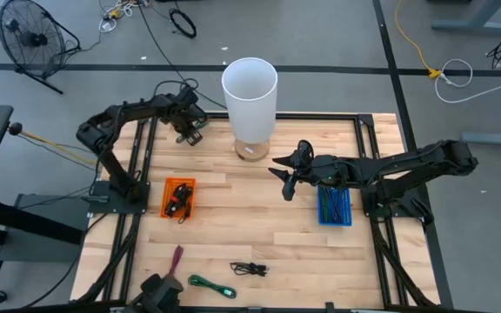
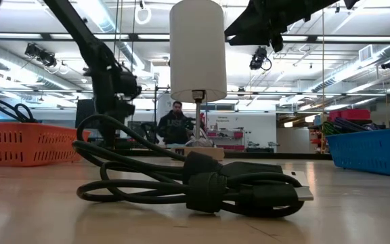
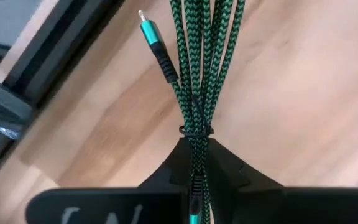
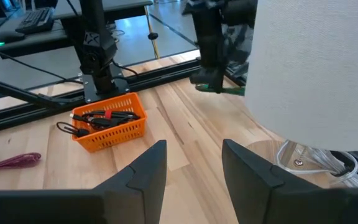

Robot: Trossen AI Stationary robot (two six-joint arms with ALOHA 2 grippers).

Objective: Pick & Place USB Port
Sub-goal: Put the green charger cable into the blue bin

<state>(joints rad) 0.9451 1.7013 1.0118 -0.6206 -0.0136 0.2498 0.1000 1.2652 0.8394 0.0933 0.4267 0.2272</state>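
A bundle of green-and-black braided USB cable (image 3: pixel 197 68), tied with a thin black band (image 3: pixel 194 130), has a teal plug (image 3: pixel 149 28) sticking out. My left gripper (image 1: pixel 191 132) is shut on it at the table's far left, beside the white lamp (image 1: pixel 250 96). The right wrist view shows the same gripper (image 4: pixel 207 84) with a green bit of cable (image 4: pixel 232 91) at its tips. My right gripper (image 1: pixel 285 181) hovers open over the table's middle, nothing between its fingers (image 4: pixel 194 155). My left gripper pinches the cable bundle between its two fingers just behind the black band (image 3: pixel 196 144). The fingers come from above, pointing steeply down, and lie along the strands. The strands and the teal plug reach out past the fingertips; whether the bundle is clear of the wood I cannot tell.
An orange basket (image 1: pixel 179 198) with cables stands at the left, a blue basket (image 1: pixel 334 206) at the right. Near the front edge lie a black cable (image 1: pixel 249 269), another green cable (image 1: pixel 211 285) and a purple one (image 1: pixel 176 258). The lamp's base (image 4: pixel 303 162) stands far centre.
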